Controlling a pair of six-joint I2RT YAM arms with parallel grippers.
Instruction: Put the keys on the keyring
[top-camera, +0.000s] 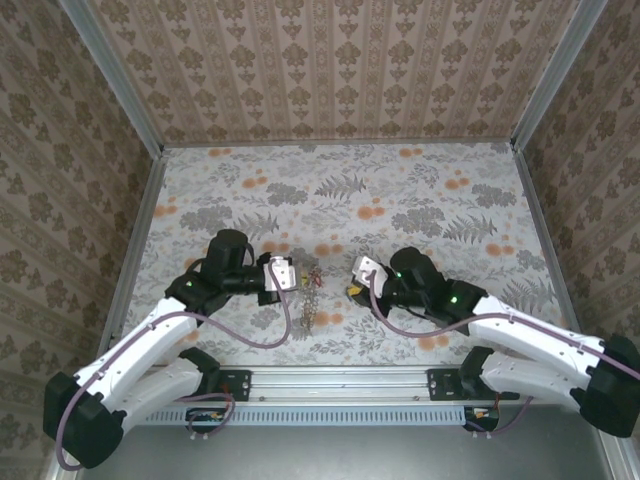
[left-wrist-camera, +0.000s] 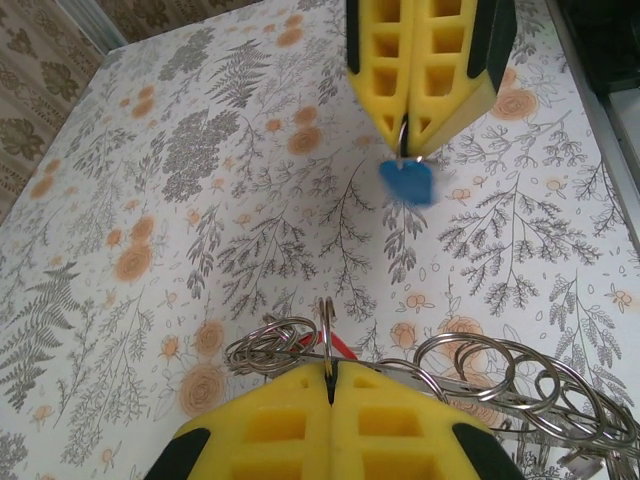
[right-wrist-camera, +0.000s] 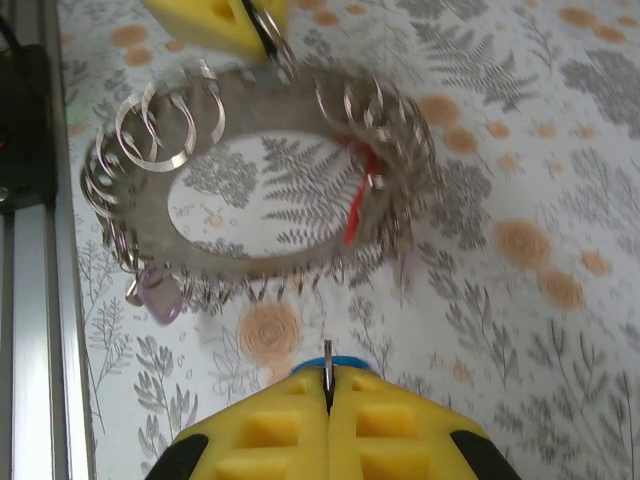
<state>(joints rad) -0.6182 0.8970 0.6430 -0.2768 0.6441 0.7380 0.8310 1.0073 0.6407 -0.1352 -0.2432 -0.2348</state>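
The keyring (right-wrist-camera: 250, 265), a wide grey hoop strung with several small split rings, hangs above the floral table from my left gripper. A red key (right-wrist-camera: 355, 205) hangs on it. My left gripper (left-wrist-camera: 330, 368) is shut on one upright small split ring (left-wrist-camera: 328, 325) at the hoop's edge, next to the red key (left-wrist-camera: 340, 347). My right gripper (right-wrist-camera: 327, 378) is shut on the thin wire ring of a blue key (left-wrist-camera: 407, 183), which dangles below its pads (left-wrist-camera: 440, 80), a short way off the hoop. From above, the left gripper (top-camera: 283, 277) and right gripper (top-camera: 360, 275) face each other.
A purple tag (right-wrist-camera: 160, 295) hangs from the hoop's near side. An aluminium rail (right-wrist-camera: 30, 250) runs along the table's near edge. Patterned walls (top-camera: 330, 60) close in the back and sides. Open floral table (top-camera: 400, 190) lies beyond the grippers.
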